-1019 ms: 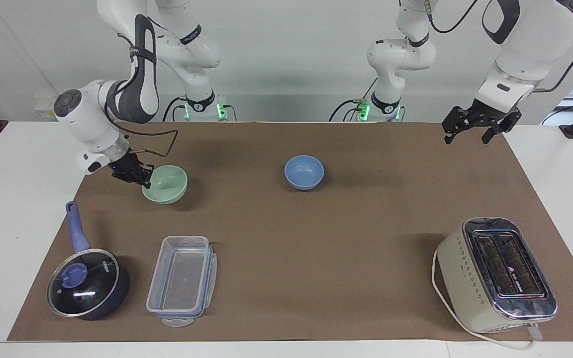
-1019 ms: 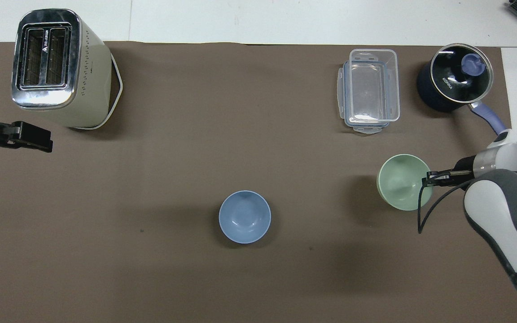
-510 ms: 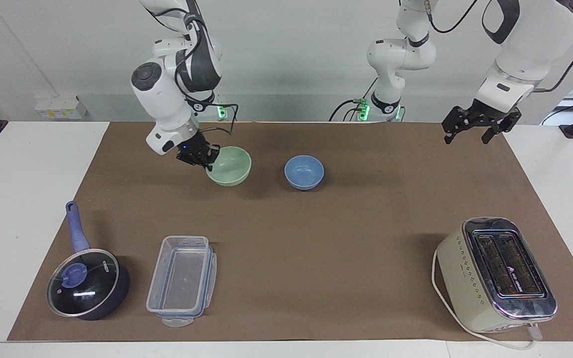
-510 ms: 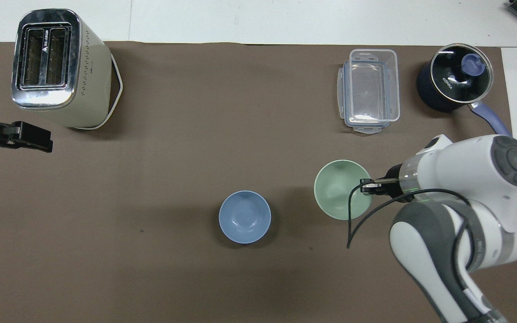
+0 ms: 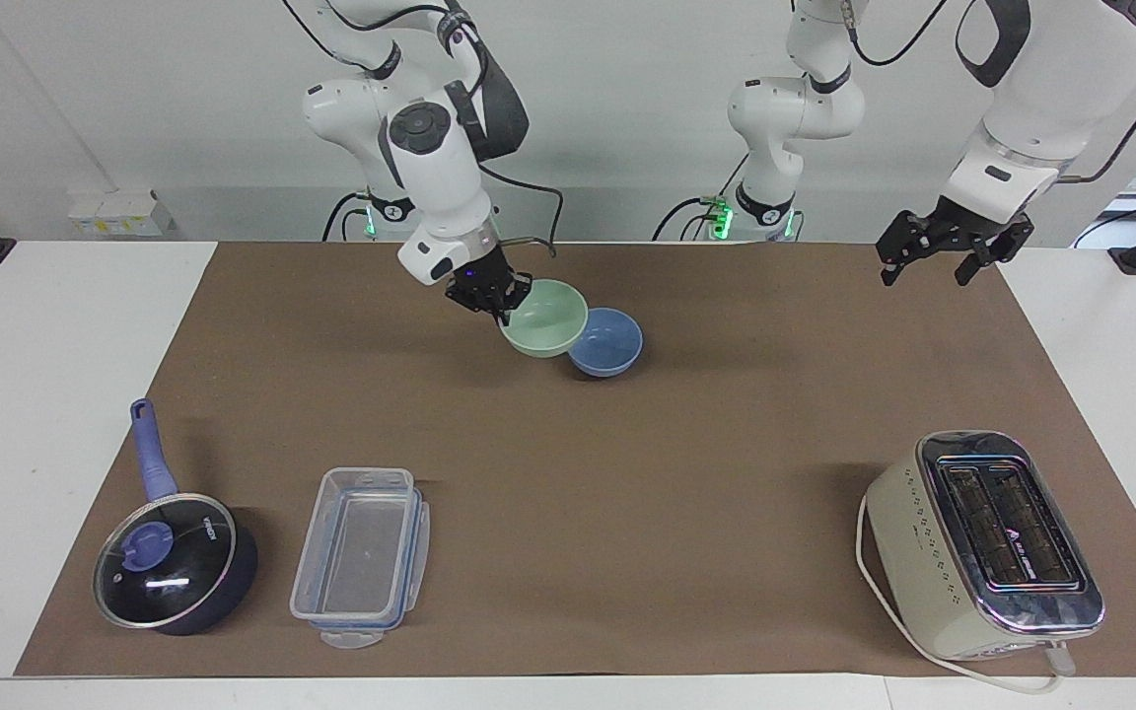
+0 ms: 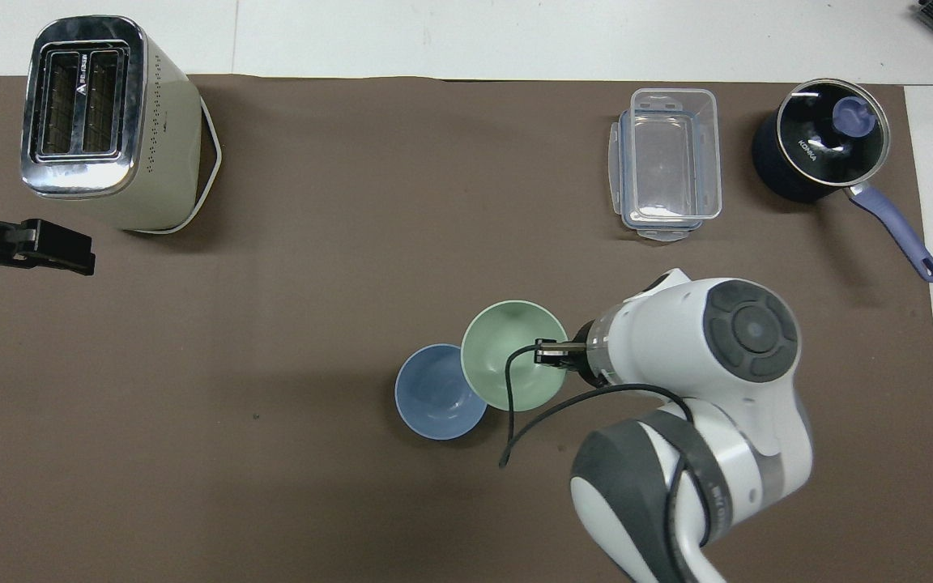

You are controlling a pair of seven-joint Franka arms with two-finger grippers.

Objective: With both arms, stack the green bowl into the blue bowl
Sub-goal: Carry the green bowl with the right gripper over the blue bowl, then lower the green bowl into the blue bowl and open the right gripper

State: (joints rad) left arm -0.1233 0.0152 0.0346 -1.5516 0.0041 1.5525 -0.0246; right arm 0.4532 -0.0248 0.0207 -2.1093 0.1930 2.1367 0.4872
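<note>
right gripper [image 5: 501, 301]: sitting at upper centre of the facing view, fingers pinching the rim of the green bowl [image 5: 544, 317] on the side toward the right arm's end of the table. it is holding the bowl raised and slightly tilted above the mat.

green bowl: in the overhead view [image 6: 513, 366] it is lying just below centre of the frame, its edge overlapping the rim of the blue bowl [image 6: 436, 393]; not seated inside it.

blue bowl: resting upright on the brown mat [image 5: 686, 444], mid-frame in the facing view [image 5: 610, 342], partly covered by the green bowl.

left gripper [image 5: 941, 258]: hanging at upper right of the facing view over the mat's corner, fingers spread apart, holding nothing; the arm is waiting.

toaster [image 5: 984, 547]: standing at lower right of the facing view.

clear plastic container [image 5: 361, 555]: lying at lower left of the facing view.

dark pot [image 5: 174, 562] with glass lid and blue handle: sitting beside the container, at the far lower left.
</note>
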